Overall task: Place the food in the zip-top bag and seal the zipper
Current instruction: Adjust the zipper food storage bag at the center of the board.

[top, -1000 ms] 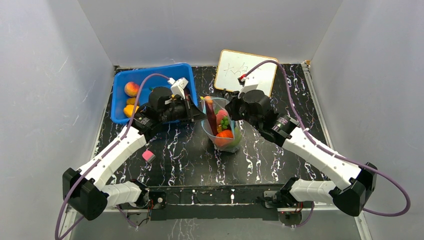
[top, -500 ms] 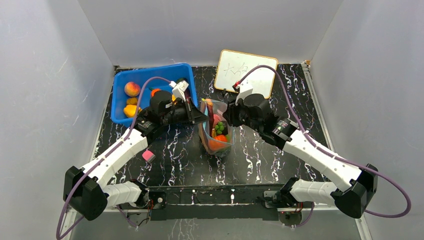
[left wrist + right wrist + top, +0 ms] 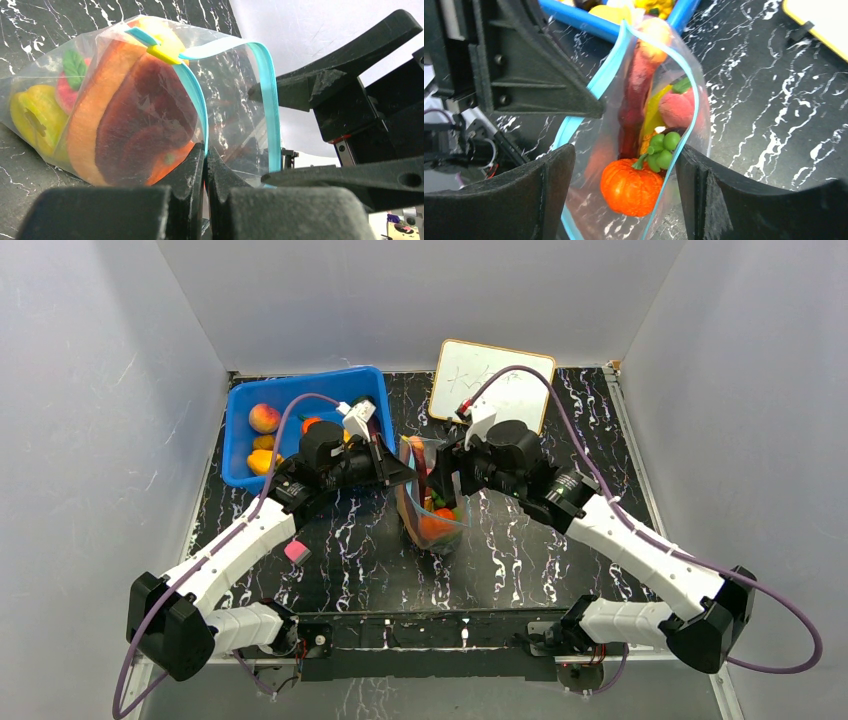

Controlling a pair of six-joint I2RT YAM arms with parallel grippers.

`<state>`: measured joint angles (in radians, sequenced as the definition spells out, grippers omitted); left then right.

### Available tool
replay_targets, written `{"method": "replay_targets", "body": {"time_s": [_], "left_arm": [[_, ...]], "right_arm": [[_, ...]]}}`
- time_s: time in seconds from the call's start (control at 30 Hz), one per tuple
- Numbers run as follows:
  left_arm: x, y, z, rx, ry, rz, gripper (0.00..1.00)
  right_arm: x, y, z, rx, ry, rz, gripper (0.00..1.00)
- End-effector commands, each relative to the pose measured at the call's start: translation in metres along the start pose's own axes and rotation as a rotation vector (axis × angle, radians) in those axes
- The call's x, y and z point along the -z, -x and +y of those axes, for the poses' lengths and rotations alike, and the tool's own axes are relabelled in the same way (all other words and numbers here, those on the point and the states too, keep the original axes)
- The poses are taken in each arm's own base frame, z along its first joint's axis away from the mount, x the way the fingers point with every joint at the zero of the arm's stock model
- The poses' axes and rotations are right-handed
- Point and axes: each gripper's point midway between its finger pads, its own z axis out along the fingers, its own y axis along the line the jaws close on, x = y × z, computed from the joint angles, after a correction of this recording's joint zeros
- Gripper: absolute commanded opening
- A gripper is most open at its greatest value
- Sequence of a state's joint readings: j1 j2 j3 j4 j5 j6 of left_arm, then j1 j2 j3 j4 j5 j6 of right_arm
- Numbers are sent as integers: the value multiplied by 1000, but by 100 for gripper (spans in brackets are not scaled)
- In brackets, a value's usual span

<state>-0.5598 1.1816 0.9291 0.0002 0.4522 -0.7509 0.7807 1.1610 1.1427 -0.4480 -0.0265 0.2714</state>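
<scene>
Top external view: the zip-top bag stands mid-table between the arms, just right of the blue bin. The left gripper has its fingers pinched together on the left edge of the bag's mouth, where the zipper gapes unsealed. The right gripper has its fingers spread wide, straddling the bag. Inside it are an orange pumpkin, green grapes and a long dark-red slice. A peach lies in the bin.

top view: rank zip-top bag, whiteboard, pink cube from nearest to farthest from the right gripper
1. zip-top bag: between the right gripper's open jaws.
2. whiteboard: just behind it.
3. pink cube: far off at the near left.
</scene>
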Motion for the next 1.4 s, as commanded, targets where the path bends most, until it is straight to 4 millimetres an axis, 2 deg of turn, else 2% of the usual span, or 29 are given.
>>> {"method": "replay_targets", "body": {"time_s": [0.0,0.2,0.43,0.63,0.87,1.1,1.37], "left_arm": [[9,16,-21,-29,-56,-76,0],[7,20,-21,-20,-58,-97,0],[5,22,-16,-6,-36,-111,0],[2,25,-13,1,-26,-122,0],[1,29,-14,10,-25,-134,0],[-2,29,-7,17,-2,-139,0],[-4,29,-4,24,11,-143,0]], "right_arm": [[7,19,27,-15,123,-18,73],[-1,7,22,-40,94,24,79],[-7,3,31,-63,132,24,80],[-16,-7,36,-56,109,56,80],[-23,-11,26,4,4,78,76],[-22,-7,42,14,45,68,79],[-25,4,38,-90,-28,40,81]]}}
